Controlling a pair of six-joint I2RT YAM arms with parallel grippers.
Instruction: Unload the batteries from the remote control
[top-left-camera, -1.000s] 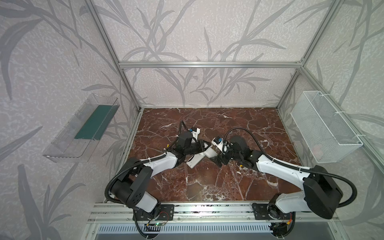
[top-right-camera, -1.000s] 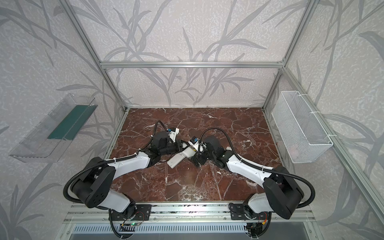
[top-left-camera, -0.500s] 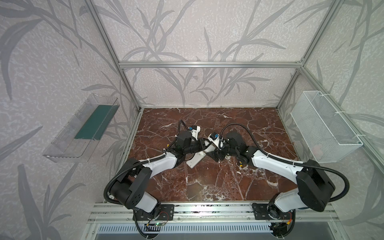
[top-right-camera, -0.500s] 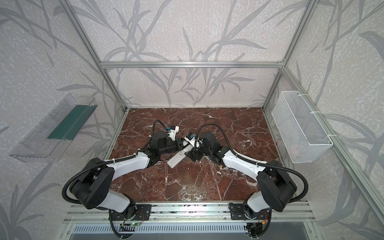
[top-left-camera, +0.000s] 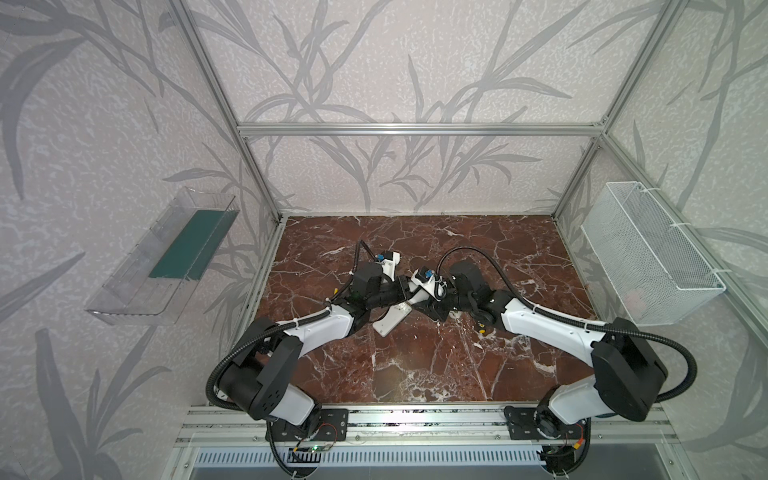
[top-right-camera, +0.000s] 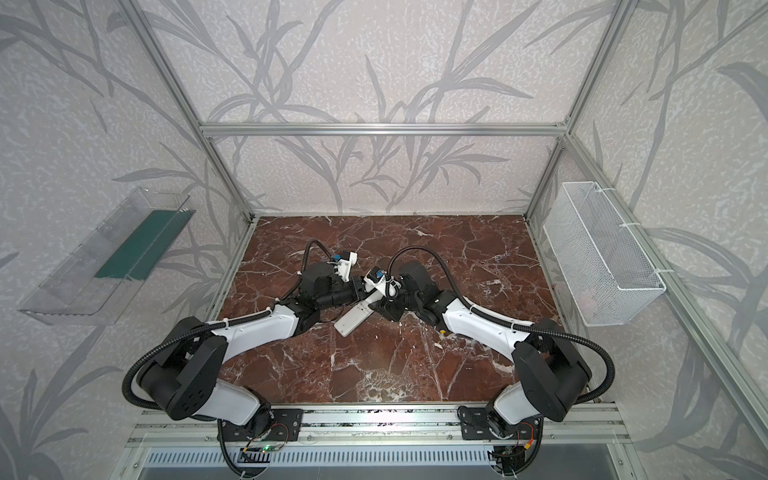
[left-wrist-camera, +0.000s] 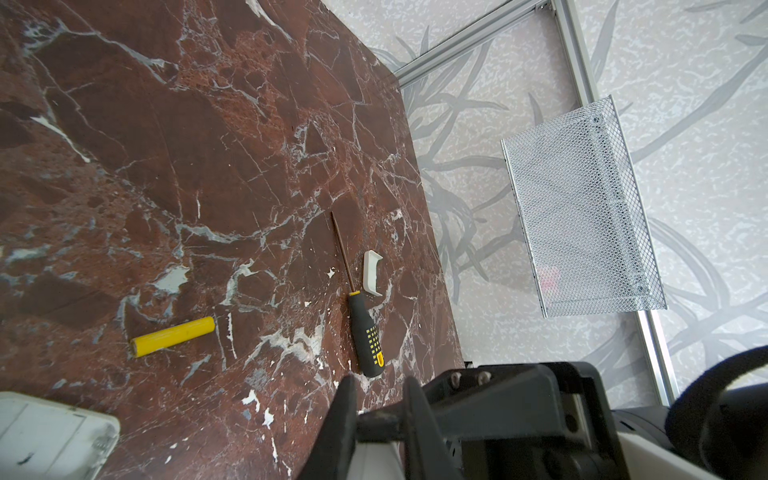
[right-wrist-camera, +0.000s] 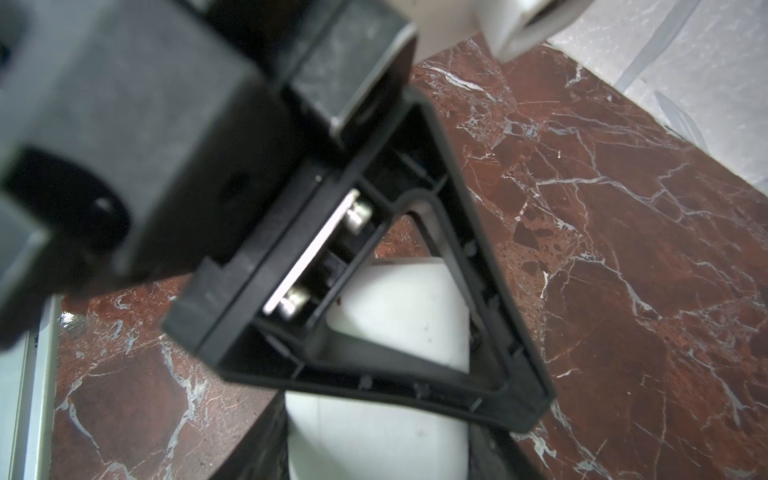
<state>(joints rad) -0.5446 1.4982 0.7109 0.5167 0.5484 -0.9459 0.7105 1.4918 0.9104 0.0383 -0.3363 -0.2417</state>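
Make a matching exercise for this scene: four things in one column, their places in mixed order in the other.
Things
1. bright yellow cylindrical battery
2. small white curved plastic cover
3. white wire mesh basket
4. clear plastic tray with a green bottom

Places
A. hangs on the left wall
B. lies beside the thin shaft of the black-and-yellow-handled screwdriver
C. hangs on the right wall
D. lies alone on the bare red marble tabletop

Pairs: 1-D, 2-B, 3-C, 4-A

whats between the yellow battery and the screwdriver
Nothing: in the left wrist view the marble between the battery and the screwdriver is bare. The white cover lies on the screwdriver's far side from the battery.
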